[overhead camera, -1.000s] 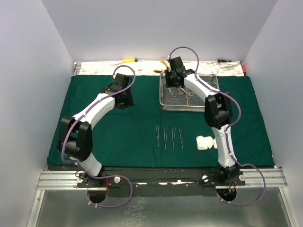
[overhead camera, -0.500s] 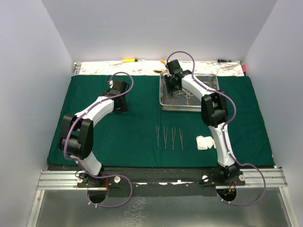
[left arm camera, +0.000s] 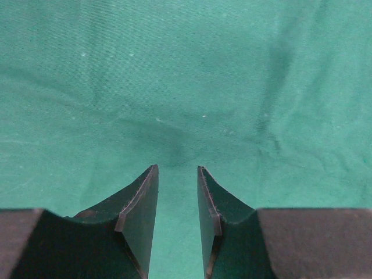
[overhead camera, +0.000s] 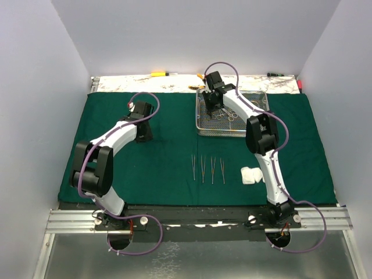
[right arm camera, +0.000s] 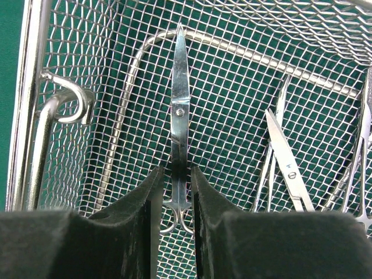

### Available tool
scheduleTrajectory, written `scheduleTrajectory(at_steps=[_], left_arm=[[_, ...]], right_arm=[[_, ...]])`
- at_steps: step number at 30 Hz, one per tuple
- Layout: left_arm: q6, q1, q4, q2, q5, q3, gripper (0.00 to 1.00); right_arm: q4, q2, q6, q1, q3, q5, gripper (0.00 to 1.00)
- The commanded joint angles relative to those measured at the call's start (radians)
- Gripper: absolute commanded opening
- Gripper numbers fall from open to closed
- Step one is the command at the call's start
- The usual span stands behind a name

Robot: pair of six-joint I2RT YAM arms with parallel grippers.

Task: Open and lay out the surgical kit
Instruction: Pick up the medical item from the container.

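The dark green cloth (overhead camera: 168, 151) lies spread flat on the table. The wire-mesh tray (overhead camera: 232, 132) stands on it at the back right, with several silver scissors and clamps inside. Several tweezers (overhead camera: 207, 168) lie in a row in front of the tray, with white gauze (overhead camera: 251, 175) to their right. My right gripper (overhead camera: 210, 104) is down in the tray's left end. Its jaws (right arm camera: 176, 170) straddle the shank of a pair of scissors (right arm camera: 179, 110) lying on the mesh, with a thin gap on each side. My left gripper (overhead camera: 144, 132) hovers over bare cloth (left arm camera: 186, 70), slightly open and empty (left arm camera: 177, 168).
A yellow-handled screwdriver (overhead camera: 158, 74) and yellow-handled pliers (overhead camera: 200, 77) lie on the marble strip behind the cloth. In the right wrist view the tray's rim (right arm camera: 26, 104) and wire handle (right arm camera: 64, 99) are left of the jaws, and more scissors (right arm camera: 286, 163) lie to the right.
My left gripper has drawn to the left over the cloth. My right gripper has moved down into the tray and settled over the scissors.
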Motion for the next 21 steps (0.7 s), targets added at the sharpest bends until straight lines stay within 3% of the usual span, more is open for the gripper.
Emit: scheduleTrajectory(at_steps=[1,11,21], left_arm=[[-0.039,0.024,0.014,-0.088,-0.098,-0.046,0.34],[-0.159,0.07,0.011,-0.218,-0.228,-0.172,0.35],[-0.206,0.09,0.009,-0.313,-0.3,-0.223,0.4]], right_arm=[[-0.14,0.099,0.019,-0.001,-0.03,-0.11,0.25],[-0.108,0.075,0.004,0.0,-0.058,0.074,0.01],[0.102,-0.224,0.085,0.003,-0.214,0.109,0.01]])
